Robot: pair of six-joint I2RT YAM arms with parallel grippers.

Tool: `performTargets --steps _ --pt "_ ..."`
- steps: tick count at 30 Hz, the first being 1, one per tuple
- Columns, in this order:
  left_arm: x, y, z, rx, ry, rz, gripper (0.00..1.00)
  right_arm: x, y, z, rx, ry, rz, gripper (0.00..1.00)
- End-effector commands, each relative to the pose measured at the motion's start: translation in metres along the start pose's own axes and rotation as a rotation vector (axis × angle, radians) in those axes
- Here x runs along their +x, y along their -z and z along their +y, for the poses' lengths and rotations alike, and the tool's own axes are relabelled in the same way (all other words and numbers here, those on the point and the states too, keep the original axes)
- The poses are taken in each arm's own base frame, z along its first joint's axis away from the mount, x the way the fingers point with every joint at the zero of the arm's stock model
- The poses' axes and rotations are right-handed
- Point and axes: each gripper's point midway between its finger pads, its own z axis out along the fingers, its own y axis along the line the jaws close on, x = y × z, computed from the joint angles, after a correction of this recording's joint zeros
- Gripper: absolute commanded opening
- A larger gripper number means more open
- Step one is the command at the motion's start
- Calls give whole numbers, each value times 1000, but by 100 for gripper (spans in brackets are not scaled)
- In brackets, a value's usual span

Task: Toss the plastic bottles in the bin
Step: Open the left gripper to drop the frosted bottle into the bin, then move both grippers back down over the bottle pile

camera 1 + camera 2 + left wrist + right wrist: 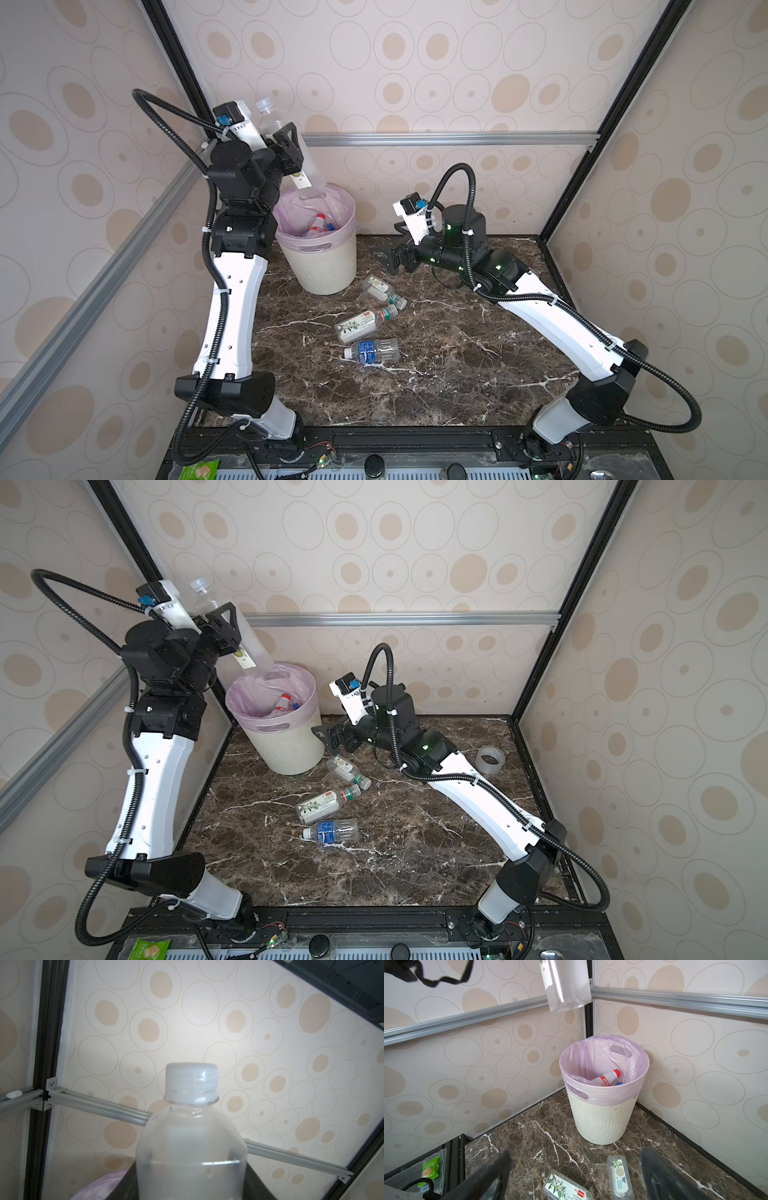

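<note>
Currently left end effector (293, 151) clamps a clear bottle (312, 176) above the bin (328, 270); right end effector (386, 258) gapes wide, empty. Three loose bottles (361, 326) and a tape roll (490, 760) lie on the bench (457, 374).

Dark brown marble tabletop with white veins (436, 374). Cream wallpaper with beige ovals and thin rings (415, 62) on all three walls. Silver aluminium rail (449, 138) runs across the back wall, black corner post (619, 104) rises at the right. Clear tape roll (489, 766) sits on the marble near the right wall. Green snack packet (430, 1168) lies off the tabletop at the front left corner, beside a black slotted front rail (415, 440). Black round knob (374, 464) at the front edge, details unclear.
</note>
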Motion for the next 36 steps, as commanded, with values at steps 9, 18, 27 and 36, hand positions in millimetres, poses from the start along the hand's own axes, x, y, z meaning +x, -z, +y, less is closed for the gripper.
performTargets --steps 9,18,27,36 --pt "124 -39 12 26 74 284 99 24 -6 -4 19 3 51 100" --pt "62 11 -52 172 83 193 99 34 -12 -7 33 -22 61 100" --pt "126 50 -75 236 213 317 99 70 -2 -25 122 -40 137 100" --pt "221 113 -57 196 280 504 99 162 10 -40 150 -90 322 100"
